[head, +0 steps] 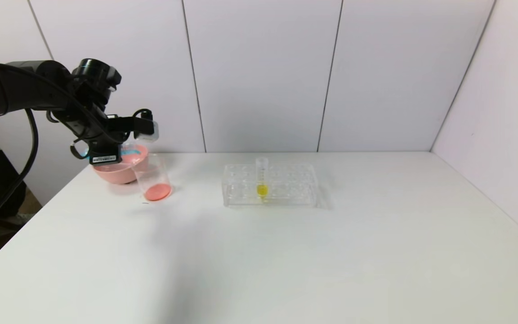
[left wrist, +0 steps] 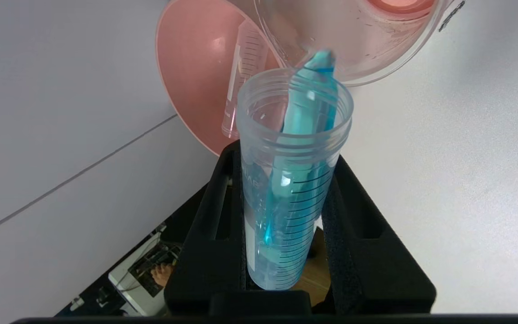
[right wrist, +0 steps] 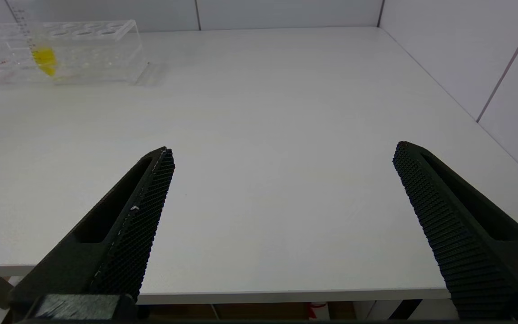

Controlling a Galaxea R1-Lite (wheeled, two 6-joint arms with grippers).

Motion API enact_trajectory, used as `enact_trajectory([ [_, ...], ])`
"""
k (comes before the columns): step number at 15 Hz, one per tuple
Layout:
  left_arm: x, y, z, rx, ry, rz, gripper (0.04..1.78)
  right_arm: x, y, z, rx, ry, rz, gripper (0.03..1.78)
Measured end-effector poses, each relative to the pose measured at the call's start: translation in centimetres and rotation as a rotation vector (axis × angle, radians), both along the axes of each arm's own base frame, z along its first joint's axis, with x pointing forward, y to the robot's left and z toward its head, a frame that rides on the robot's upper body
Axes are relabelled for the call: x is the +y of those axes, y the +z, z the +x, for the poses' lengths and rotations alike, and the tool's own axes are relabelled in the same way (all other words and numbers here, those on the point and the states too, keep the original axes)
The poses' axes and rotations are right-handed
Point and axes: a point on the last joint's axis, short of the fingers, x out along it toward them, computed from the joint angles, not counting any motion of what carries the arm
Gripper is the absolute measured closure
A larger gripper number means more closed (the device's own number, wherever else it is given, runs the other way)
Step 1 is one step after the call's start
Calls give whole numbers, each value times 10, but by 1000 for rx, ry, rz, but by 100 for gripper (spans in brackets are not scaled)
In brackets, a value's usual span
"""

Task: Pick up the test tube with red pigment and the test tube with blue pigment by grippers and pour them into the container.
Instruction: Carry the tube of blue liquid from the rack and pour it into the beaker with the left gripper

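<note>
Blue-pigment test tube (left wrist: 301, 148): clamped in our left gripper (left wrist: 286, 198) fingers, tipped over the container (head: 153, 177) at the table's (head: 286, 252) ten o'clock. We judge: steepen slowly, lip inside rim. Right gripper (right wrist: 281, 189): fingers wide, idle.

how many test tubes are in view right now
3. The blue tube is held tilted in the left gripper at the beaker. An empty tube lies in the pink bowl. The yellow tube stands in the rack.

Beaker (head: 153, 178) just right of the bowl (head: 117, 173), rack (head: 270, 185) farther right, one tube (head: 261, 176) in it.
</note>
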Motion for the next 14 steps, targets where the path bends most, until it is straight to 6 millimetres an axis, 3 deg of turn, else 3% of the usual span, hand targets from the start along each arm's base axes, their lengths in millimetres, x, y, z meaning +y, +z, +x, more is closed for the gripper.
enact_trajectory([
  [14, -20, -2, -4, 56, 34, 257, 131, 0, 0, 0, 0, 0, 0, 4],
])
